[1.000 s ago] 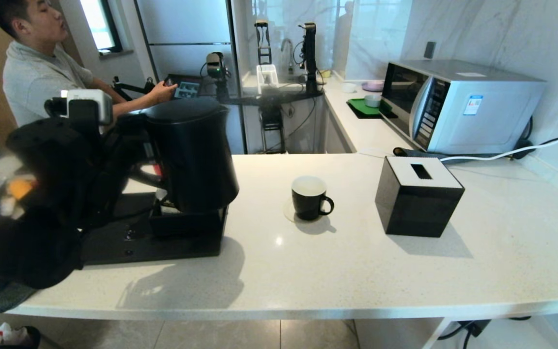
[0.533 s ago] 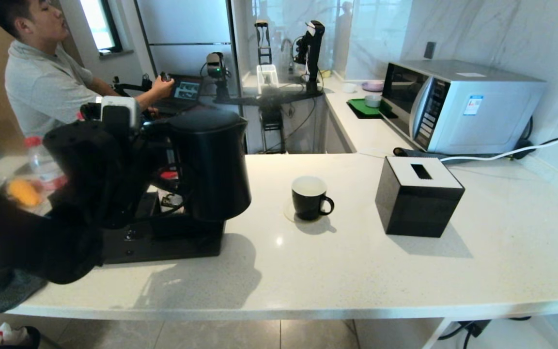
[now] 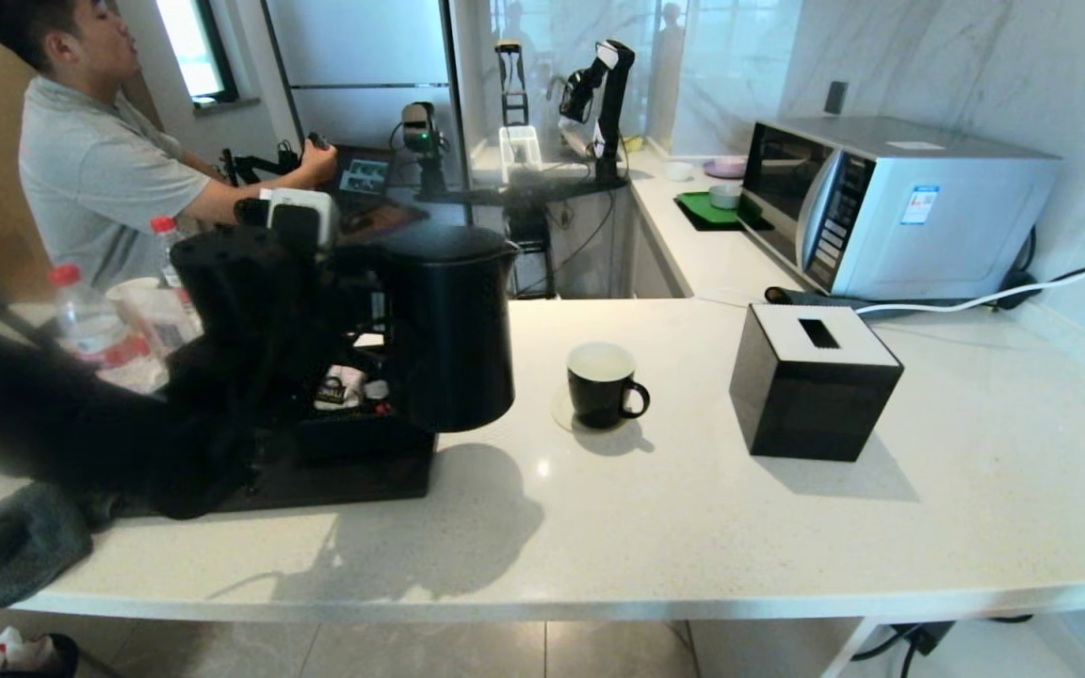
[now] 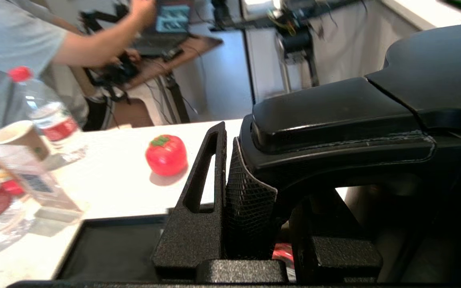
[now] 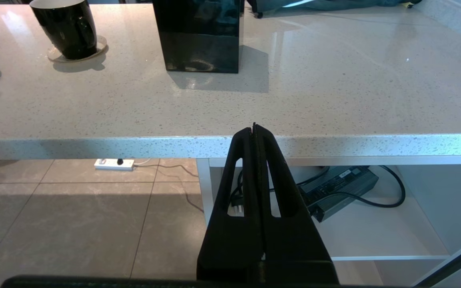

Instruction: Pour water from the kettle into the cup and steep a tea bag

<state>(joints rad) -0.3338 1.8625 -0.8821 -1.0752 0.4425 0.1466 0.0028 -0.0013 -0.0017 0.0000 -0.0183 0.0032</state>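
Observation:
The big matte black kettle (image 3: 453, 330) hangs upright over the right end of the black tray (image 3: 316, 476), lifted by its loop handle (image 4: 334, 120). My left gripper (image 4: 262, 176) is shut on that handle; in the head view the left gripper (image 3: 354, 311) sits just left of the kettle body. The black mug (image 3: 601, 384) with a white inside stands on a clear coaster to the kettle's right, and the mug (image 5: 66, 28) also shows in the right wrist view. My right gripper (image 5: 254, 127) is shut on nothing, low in front of the counter edge. The tea bag is not in view.
A black tissue box (image 3: 816, 381) stands right of the mug, a microwave (image 3: 891, 202) behind it. Sachets (image 3: 340, 391) lie in the tray's compartment. Water bottles (image 3: 90, 325), a paper cup (image 4: 20, 138), a red tomato (image 4: 166, 155), a grey cloth (image 3: 20, 541) and a person (image 3: 100, 160) are on the left.
My left arm has carried the kettle to the right, toward the mug. The mug, tissue box and right gripper have stayed put.

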